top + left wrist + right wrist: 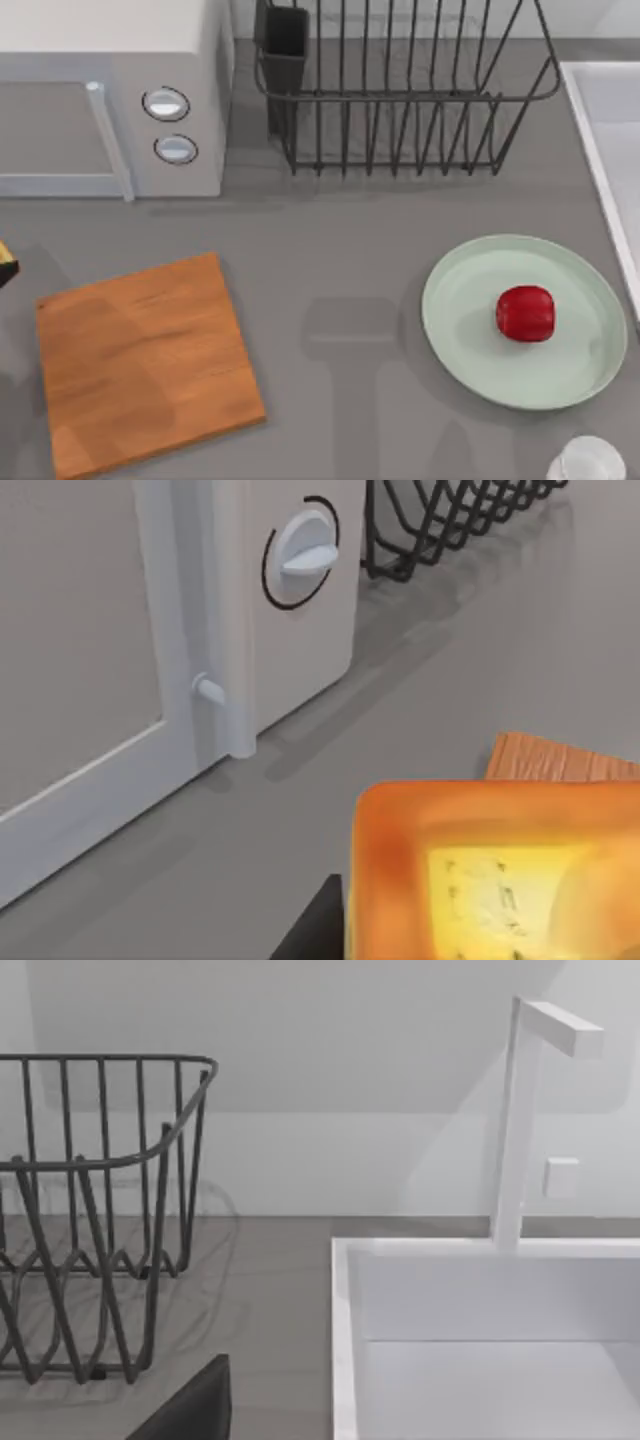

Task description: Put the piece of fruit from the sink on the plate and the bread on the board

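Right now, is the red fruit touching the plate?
Touching. In the top view the piece of fruit rests directly on the plate, inside its rim.

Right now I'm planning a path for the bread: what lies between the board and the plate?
In the top view, the stretch between the board and the plate is bare grey table, crossed by shadow alone.

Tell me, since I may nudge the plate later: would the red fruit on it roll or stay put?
The piece of fruit looks rounded but slightly blocky, so it would probably rock more than roll freely. Its glossy skin suggests it could slide on the smooth plate. The plate's shallow raised rim would likely stop a slow drift, though perhaps not a sharp shove.
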`<act>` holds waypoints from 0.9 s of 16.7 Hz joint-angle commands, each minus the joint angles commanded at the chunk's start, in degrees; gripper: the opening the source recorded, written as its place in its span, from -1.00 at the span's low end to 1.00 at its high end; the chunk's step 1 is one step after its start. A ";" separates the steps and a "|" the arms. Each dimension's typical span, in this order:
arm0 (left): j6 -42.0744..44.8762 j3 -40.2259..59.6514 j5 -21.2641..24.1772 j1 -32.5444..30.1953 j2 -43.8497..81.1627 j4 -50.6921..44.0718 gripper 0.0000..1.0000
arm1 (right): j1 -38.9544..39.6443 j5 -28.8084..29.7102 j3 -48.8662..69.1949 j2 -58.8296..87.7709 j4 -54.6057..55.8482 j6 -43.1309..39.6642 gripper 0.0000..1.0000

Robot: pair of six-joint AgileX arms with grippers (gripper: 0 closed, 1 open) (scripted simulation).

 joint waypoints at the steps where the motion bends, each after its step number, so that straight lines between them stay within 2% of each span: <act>1: -2.28 -0.15 -2.28 -1.69 -0.49 0.41 -1.00 | 0.00 0.00 0.00 0.00 0.00 0.00 1.00; 4: -11.79 -1.11 -11.60 -8.86 -2.67 2.47 -1.00 | 0.00 0.00 0.00 0.00 0.00 0.00 1.00; 7: -24.20 -2.89 -24.42 -18.18 -5.92 5.81 -1.00 | 0.00 0.00 0.00 0.00 0.00 0.00 1.00; 15: -60.67 -13.08 -67.41 -45.56 -16.57 17.59 -1.00 | 0.00 0.00 0.00 0.00 0.00 0.00 1.00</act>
